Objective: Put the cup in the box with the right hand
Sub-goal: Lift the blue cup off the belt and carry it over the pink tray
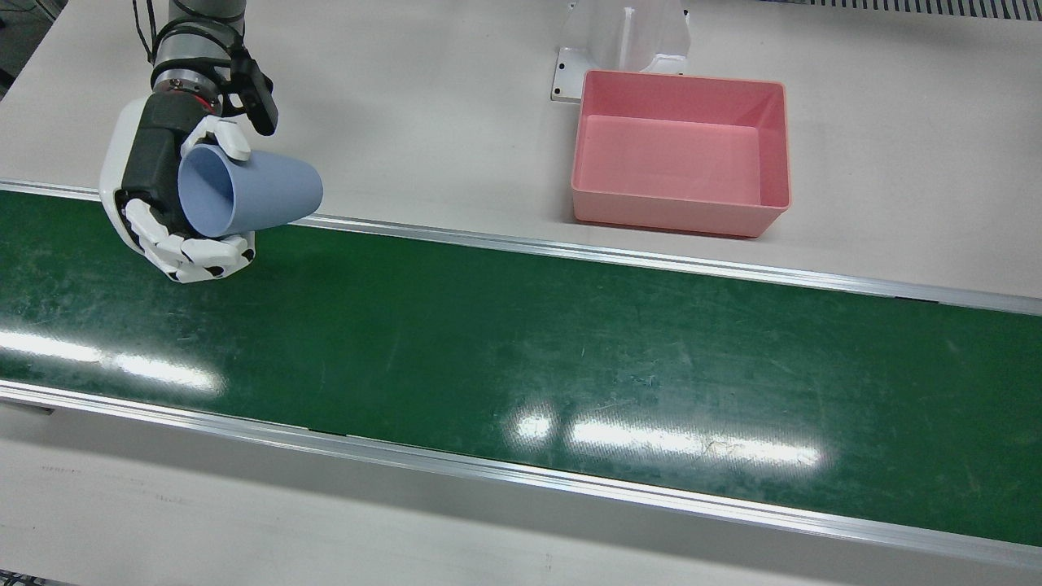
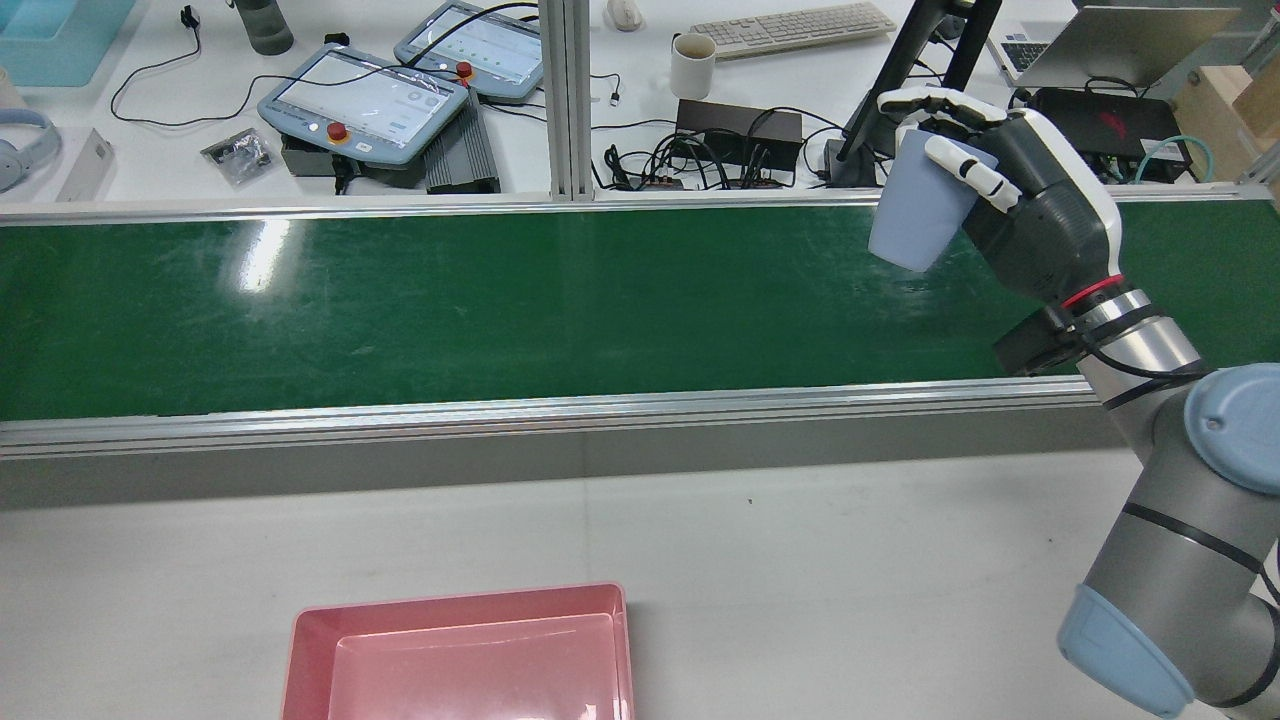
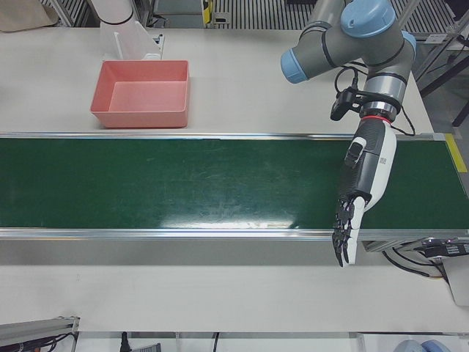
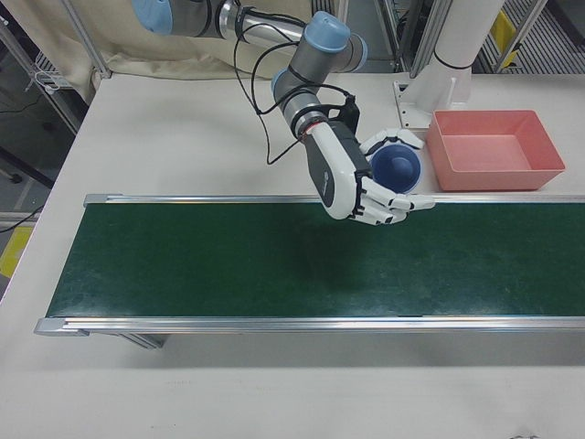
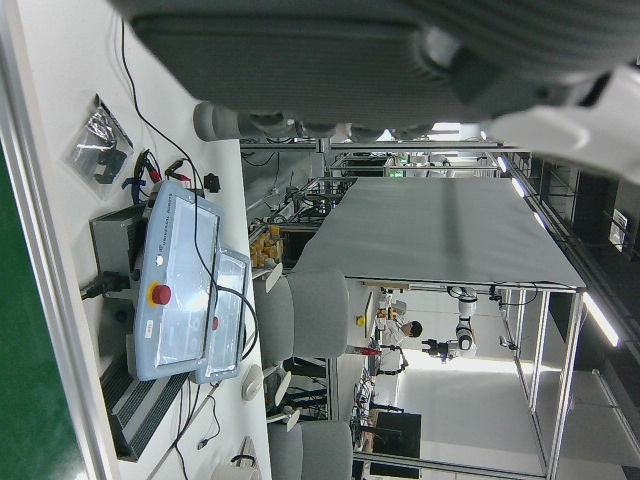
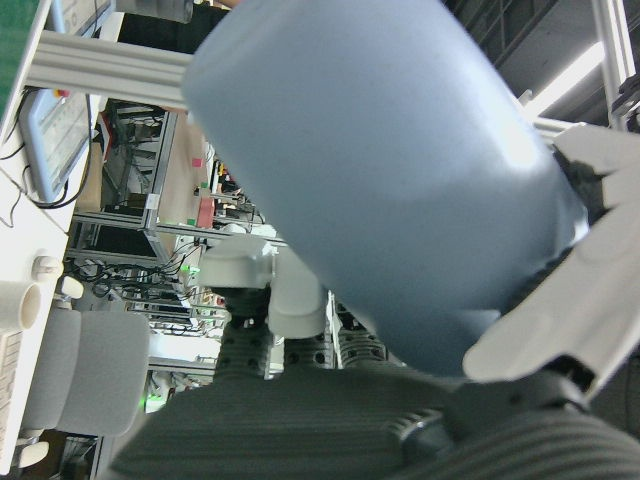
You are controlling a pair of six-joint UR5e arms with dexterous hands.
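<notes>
A pale blue cup (image 1: 252, 191) is held tilted in the air, its mouth facing the front cameras, with my right hand (image 1: 175, 207) shut around it. They hang over the far edge of the green belt (image 1: 521, 350), at the left of the front view. The rear view shows the right hand (image 2: 1030, 200) wrapped over the cup (image 2: 915, 220). The cup (image 6: 380, 180) fills the right hand view. The pink box (image 1: 676, 216) stands empty on the white table, well to the right. My left hand (image 3: 363, 191) hangs open over the belt's other end, fingers stretched and holding nothing.
A white bracket (image 1: 623, 41) stands just behind the box. Aluminium rails (image 1: 619, 256) edge the belt on both sides. Beyond the belt in the rear view are teach pendants (image 2: 365, 100), cables, a mug (image 2: 692, 65) and a keyboard.
</notes>
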